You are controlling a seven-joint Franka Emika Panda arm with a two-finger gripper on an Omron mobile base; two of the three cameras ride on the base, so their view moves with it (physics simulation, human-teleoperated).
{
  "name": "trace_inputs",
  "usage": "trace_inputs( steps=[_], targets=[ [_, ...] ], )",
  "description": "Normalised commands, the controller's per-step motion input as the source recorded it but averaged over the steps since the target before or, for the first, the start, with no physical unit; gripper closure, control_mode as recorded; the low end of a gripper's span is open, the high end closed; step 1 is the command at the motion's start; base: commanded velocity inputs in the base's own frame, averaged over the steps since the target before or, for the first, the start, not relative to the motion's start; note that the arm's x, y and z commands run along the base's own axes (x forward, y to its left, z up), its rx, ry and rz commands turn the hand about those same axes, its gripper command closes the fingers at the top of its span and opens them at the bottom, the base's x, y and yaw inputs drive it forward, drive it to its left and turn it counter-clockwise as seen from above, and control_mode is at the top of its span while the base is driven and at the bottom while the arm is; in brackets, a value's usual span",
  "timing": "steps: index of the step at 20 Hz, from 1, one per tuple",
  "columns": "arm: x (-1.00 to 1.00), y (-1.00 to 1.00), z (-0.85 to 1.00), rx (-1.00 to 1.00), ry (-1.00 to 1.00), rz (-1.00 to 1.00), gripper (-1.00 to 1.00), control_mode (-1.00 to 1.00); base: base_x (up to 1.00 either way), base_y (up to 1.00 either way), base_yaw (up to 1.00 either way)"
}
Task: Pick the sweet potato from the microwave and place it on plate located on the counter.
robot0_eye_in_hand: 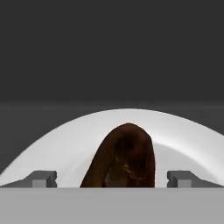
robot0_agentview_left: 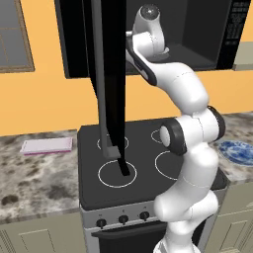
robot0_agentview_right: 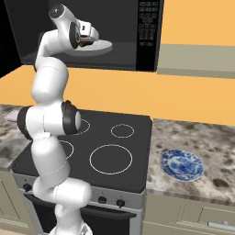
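The sweet potato, a dark brown mottled lump, lies on a plain white dish inside the open microwave. My gripper is open, one fingertip on each side of the sweet potato with a gap to both. From the right base view, my hand reaches into the microwave cavity over the white dish. The blue-patterned plate rests on the speckled counter right of the stove; it also appears at the edge of the left base view as the plate.
The microwave door hangs open, a tall black panel over the left side of the black stovetop. A flat pale pink-edged item lies on the counter left of the stove. An orange wall runs behind.
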Motion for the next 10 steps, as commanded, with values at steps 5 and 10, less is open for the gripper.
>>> trace_inputs(
  steps=[5, 10],
  targets=[
    [0.06, 0.00, -0.14, 0.00, 0.01, 0.00, 1.00, -1.00, 0.00, 0.00, 0.00],
    [0.03, 0.00, -0.01, 0.00, 0.00, 0.00, 1.00, -1.00, 0.00, 0.00, 0.00]
  ],
)
